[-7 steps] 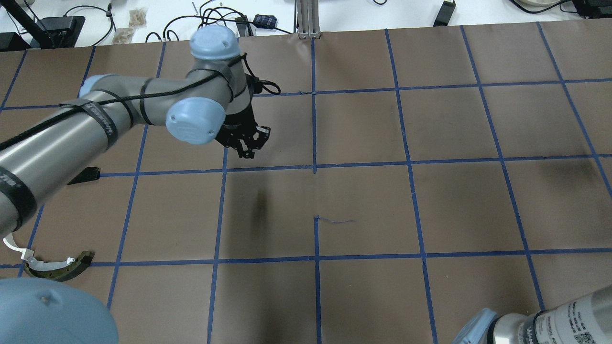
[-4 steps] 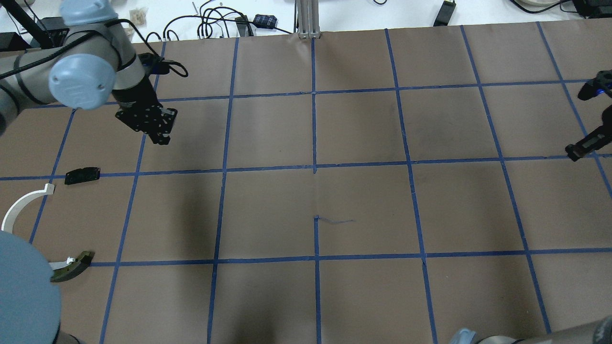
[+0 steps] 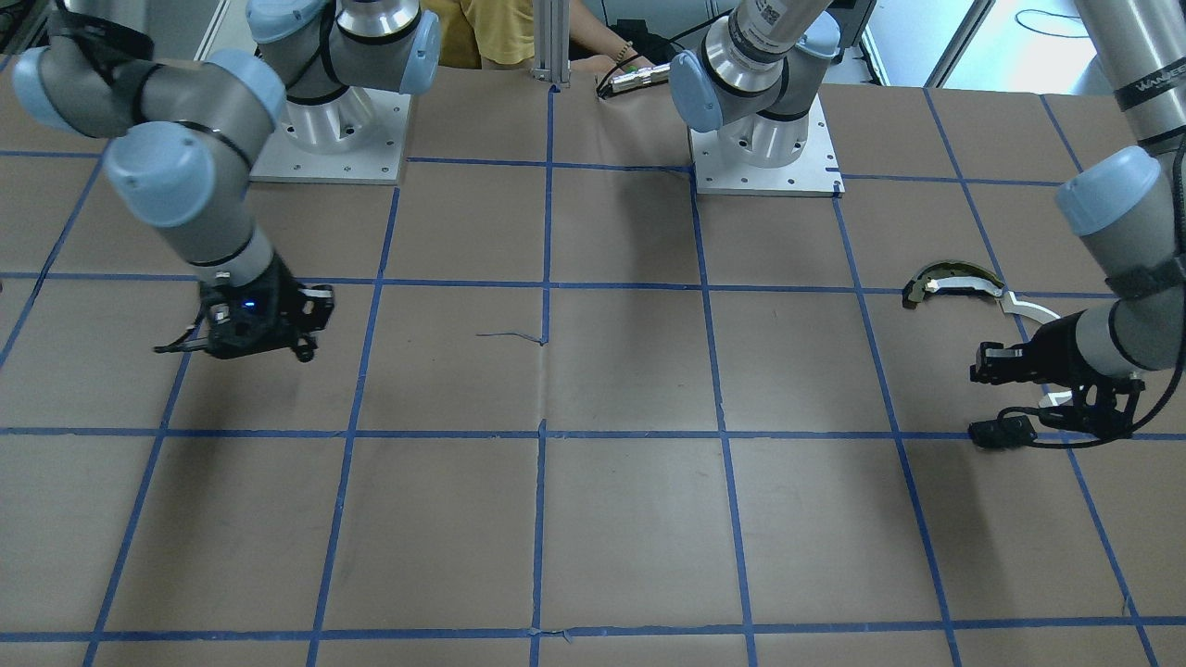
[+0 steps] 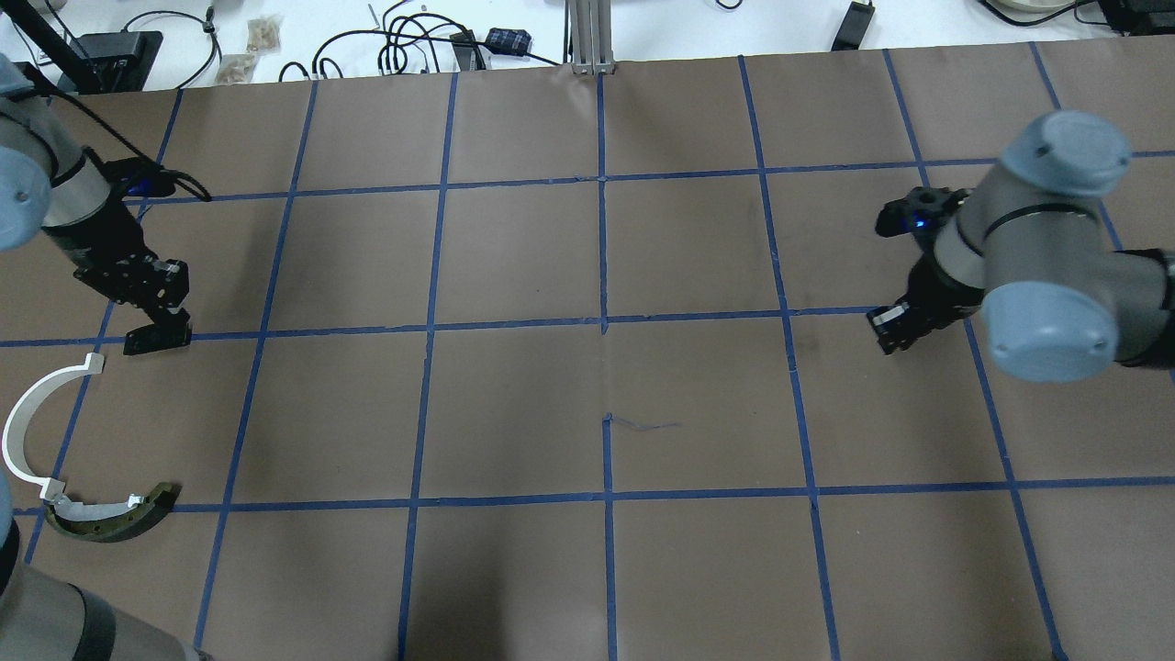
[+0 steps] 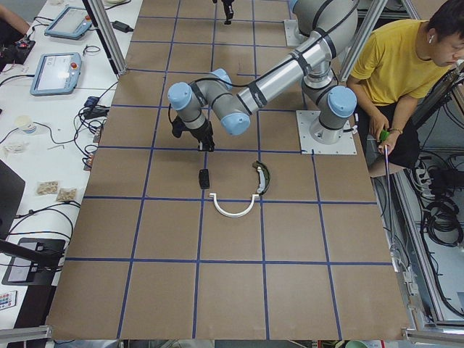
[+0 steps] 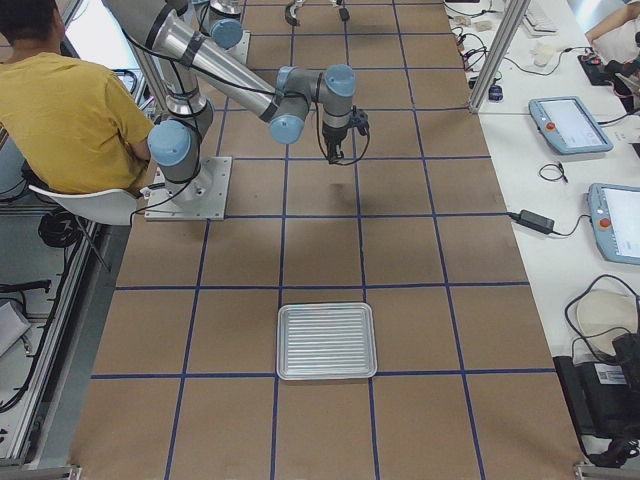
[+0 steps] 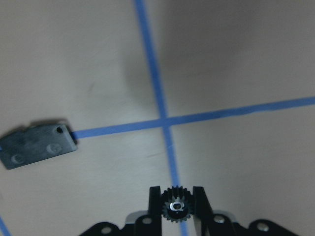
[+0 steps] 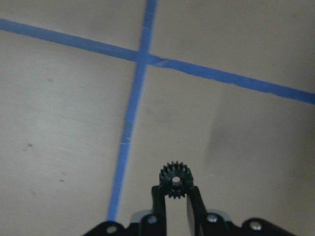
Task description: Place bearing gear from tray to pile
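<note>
A small black toothed gear (image 7: 175,206) is clamped betw. the fingers of the left gripper (image 7: 176,191), bottom centre of the left wrist frame. The pile's flat black rectangular plate (image 7: 37,146) lies up-left of it, long axis approx. left-right, w/ the thin white arc strip (image 4: 32,418) and dark curved piece w/ cream band (image 4: 115,519) at lower left of the overhead frame. The right gripper (image 8: 175,189) is likewise closed on a second black gear (image 8: 174,179) but is held at far right there, well apart from the pile, so the left arm is judged nearer.
</note>
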